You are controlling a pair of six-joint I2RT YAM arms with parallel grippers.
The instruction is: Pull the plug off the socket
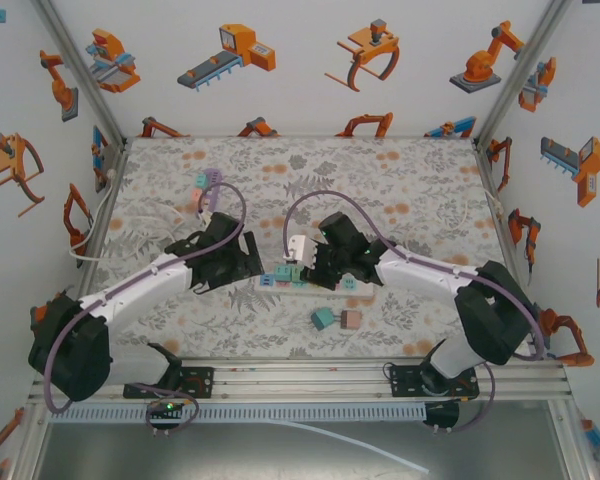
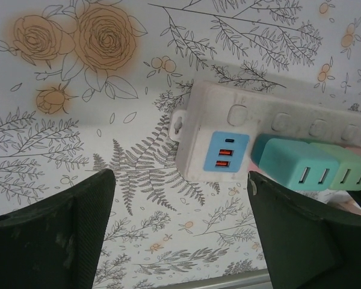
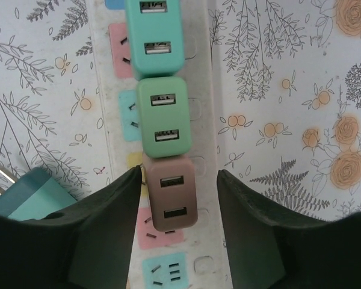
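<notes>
The right claw (image 3: 179,180) stands part open astride the brown plug (image 3: 173,195). Its left finger sits against the plug's side, or very nearly so, while a clear gap shows between the plug and the other finger, so nothing is gripped yet. That brown plug sits in the white power strip (image 3: 203,72), touching the green plug (image 3: 163,117) just beyond it, with a teal plug (image 3: 153,30) further along the same row. A loose teal plug (image 3: 30,195) lies on the table (image 3: 289,72) just beside the strip, close to the claw's left finger.

The left claw (image 2: 180,180) hangs wide open over the strip's end, where the blue USB panel sits. It holds nothing, and neither finger touches the strip.

The main risk, as I judge it, is that the strip is not pinned. If the right claw closes and pulls while the left claw is off the strip, the whole strip may lift with the plug. The uneven approach could also nudge the plug sideways on closing and give a skewed grip that slips. The fingers sit close to the green plug's edge, so a small drift forward might catch both plugs. The loose plug could foul the left finger.
</notes>
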